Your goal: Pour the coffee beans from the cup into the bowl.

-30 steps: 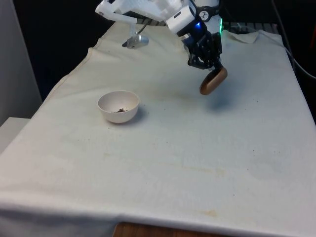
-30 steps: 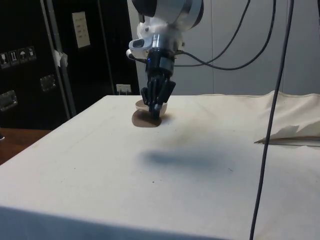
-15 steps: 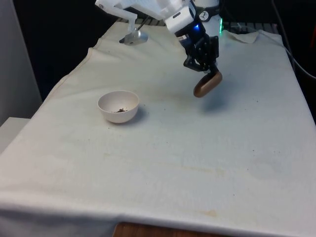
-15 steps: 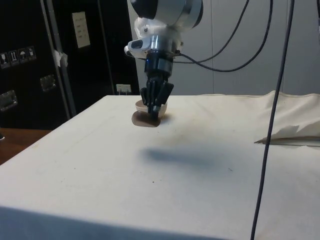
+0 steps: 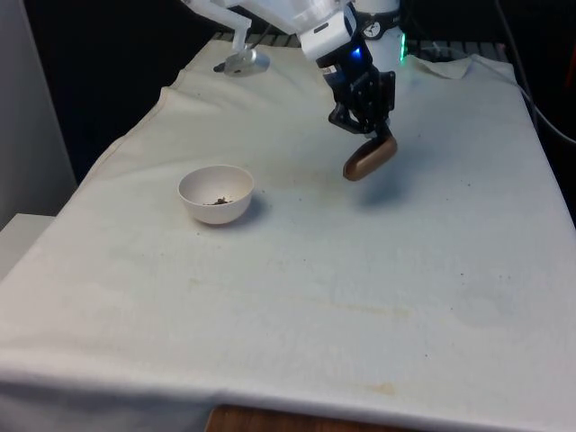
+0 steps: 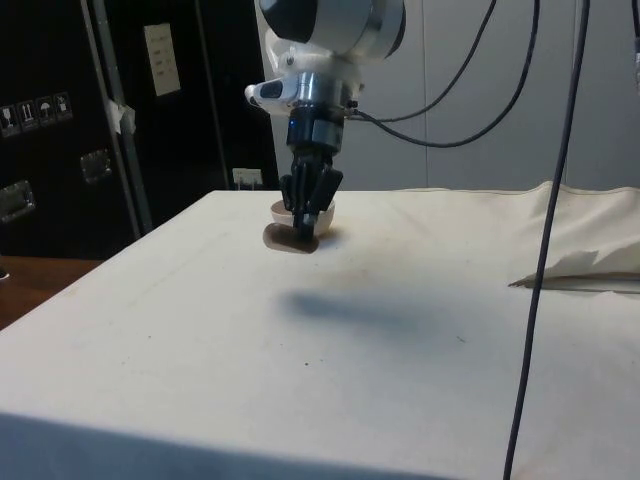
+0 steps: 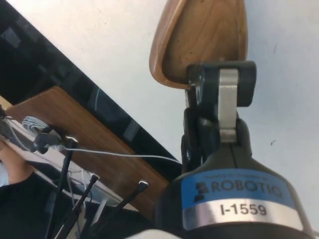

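Black two-finger gripper [image 5: 367,133]: closed on rim of brown wooden cup [image 5: 369,157], held tilted above white cloth [image 5: 378,270] | white round bowl [image 5: 216,193]: at cup's 8 o'clock, well apart, few dark bits inside | step: carrying judged | next: cup to be brought over bowl, tipped.

Table [image 5: 297,297] under a stained white cloth [image 5: 360,270]. White bowl [image 5: 216,194] holding a few coffee beans [image 5: 218,200] rests toward the front view's left.
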